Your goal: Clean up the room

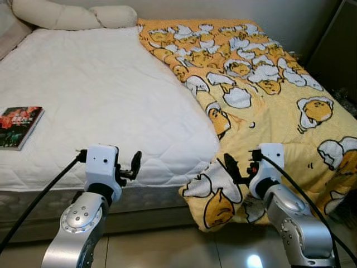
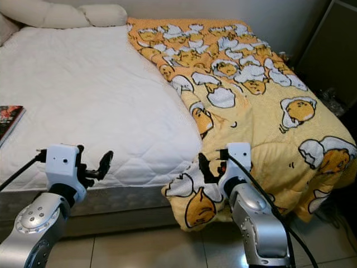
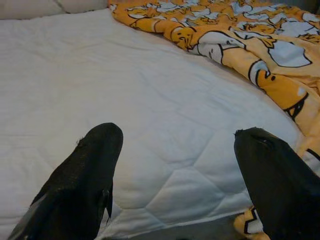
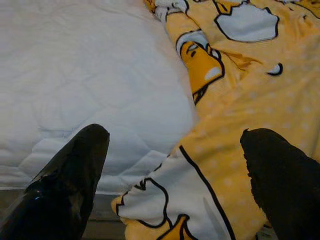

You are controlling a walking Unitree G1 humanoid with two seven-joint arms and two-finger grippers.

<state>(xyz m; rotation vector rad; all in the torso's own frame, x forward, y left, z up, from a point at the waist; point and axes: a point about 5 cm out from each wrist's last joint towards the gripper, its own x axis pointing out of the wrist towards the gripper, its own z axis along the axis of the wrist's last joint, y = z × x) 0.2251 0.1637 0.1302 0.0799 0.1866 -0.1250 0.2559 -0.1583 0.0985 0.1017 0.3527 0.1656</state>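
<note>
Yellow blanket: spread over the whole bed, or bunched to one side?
Bunched to one side. The yellow blanket covers the bed's right part, its corner hanging off the foot; the white mattress lies bare.

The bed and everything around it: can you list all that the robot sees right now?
Mattress cover: one, white quilted, over the bed's left part.
Blanket: one, yellow-orange with cartoon egg prints, on the bed's right part, its corner hanging over the foot edge.
Pillows: cream, at the head of the bed.
Book: one, dark red-green cover, near the bed's left edge.
Floor: glossy light tiles, below the bed.
Left gripper: black fingers, open, by the foot edge.
Right gripper: black fingers, open, at the hanging blanket corner.
</note>
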